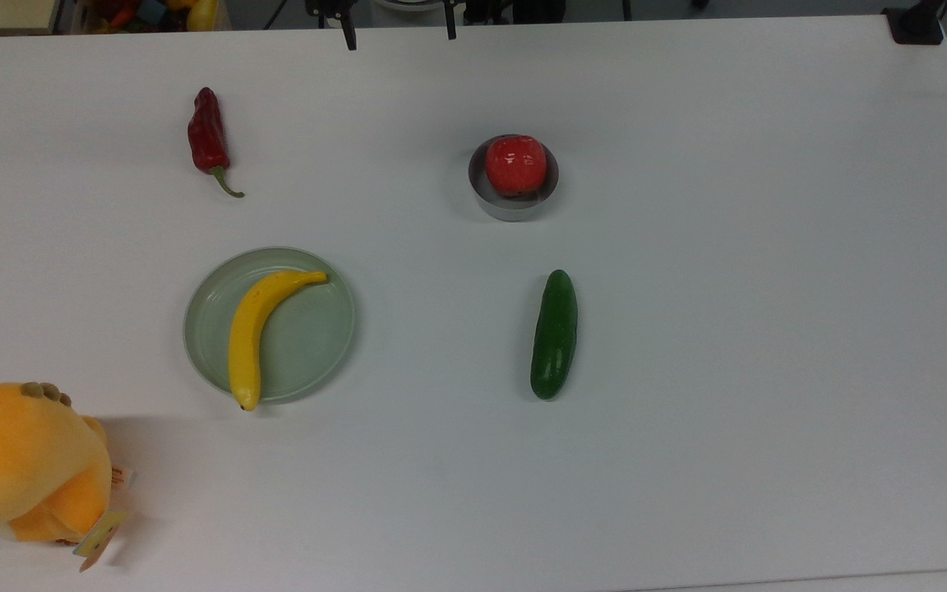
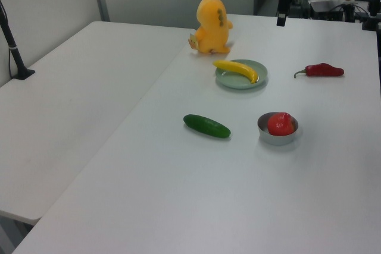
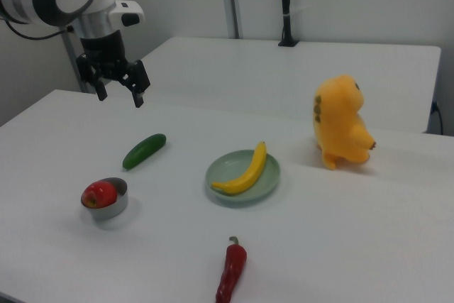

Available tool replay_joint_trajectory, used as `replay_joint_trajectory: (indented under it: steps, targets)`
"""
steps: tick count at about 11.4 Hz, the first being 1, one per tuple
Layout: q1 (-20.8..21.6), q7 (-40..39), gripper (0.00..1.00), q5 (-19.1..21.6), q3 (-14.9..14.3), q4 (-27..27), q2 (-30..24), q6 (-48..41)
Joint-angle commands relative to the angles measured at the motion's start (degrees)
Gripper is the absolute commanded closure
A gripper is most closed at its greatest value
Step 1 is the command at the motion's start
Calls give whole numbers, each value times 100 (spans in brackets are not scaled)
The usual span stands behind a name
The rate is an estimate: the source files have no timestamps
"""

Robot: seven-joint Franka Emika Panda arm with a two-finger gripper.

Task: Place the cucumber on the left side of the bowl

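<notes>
The dark green cucumber point(image 1: 554, 335) point(image 2: 206, 126) point(image 3: 144, 151) lies flat on the white table. In the top view it sits below the small silver-grey bowl point(image 1: 515, 210) point(image 2: 277, 138) point(image 3: 115, 208), a short gap apart. A glossy red fruit point(image 1: 515, 164) point(image 3: 99, 194) fills the bowl. My gripper point(image 1: 399, 33) point(image 3: 119, 94) hangs open in the air with nothing between its fingers. In the top view it is at the table's top edge, well away from both things. In the right view it is above and to the left of the cucumber.
A pale green plate point(image 1: 309, 345) carries a yellow banana point(image 1: 256, 329). A dark red chili pepper point(image 1: 208, 140) lies toward the top view's upper left. An orange plush toy point(image 1: 21, 464) stands at the top view's lower left corner. A second white table point(image 2: 71, 87) adjoins this one.
</notes>
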Motion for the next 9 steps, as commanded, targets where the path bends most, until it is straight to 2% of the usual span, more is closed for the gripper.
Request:
replay_joint_trajectory:
  steps: [1,9]
  targets:
    - [62,-21,0,122,-73,89,-20,-189]
    - [88,-21,0,122,-73,115,84,-155]
